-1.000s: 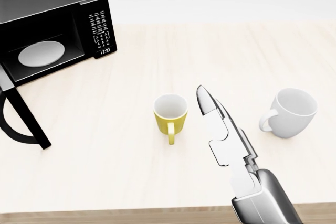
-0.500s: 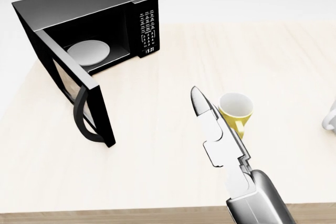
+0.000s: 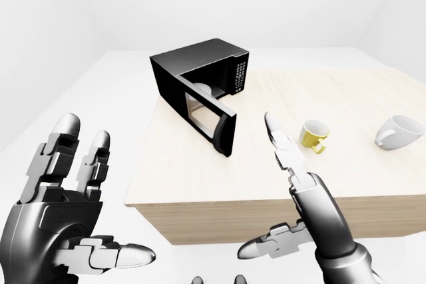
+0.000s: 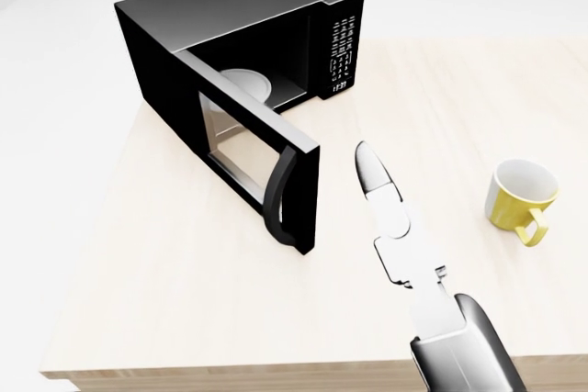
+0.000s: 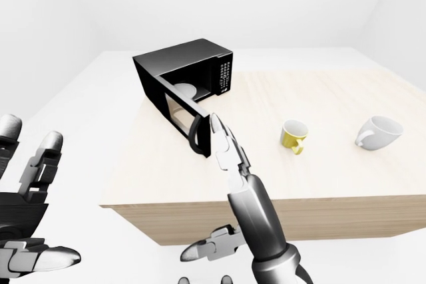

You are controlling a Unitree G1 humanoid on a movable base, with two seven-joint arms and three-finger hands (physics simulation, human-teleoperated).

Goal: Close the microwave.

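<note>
The black microwave (image 4: 248, 16) stands at the top left of the wooden table (image 4: 165, 300). Its door (image 4: 241, 144) swings out toward the bottom of the head view, with the curved handle (image 4: 278, 195) at its free end. A white turntable plate (image 4: 250, 85) shows inside. My right hand (image 3: 283, 187) is open, fingers (image 4: 393, 227) stretched flat and pointing up the view, just right of the door's free edge and apart from it. My left hand (image 3: 70, 197) is open with fingers spread, low at the left of the left-eye view, off the table's side.
A yellow mug (image 4: 520, 193) stands right of my right hand. A white mug (image 3: 398, 131) stands farther right on the table. The table's near edge (image 4: 230, 369) runs along the bottom of the head view.
The whole picture has slid right: the camera has moved left, bringing the microwave toward the middle. The white mug has left the head view. My right hand stays flat and open.
</note>
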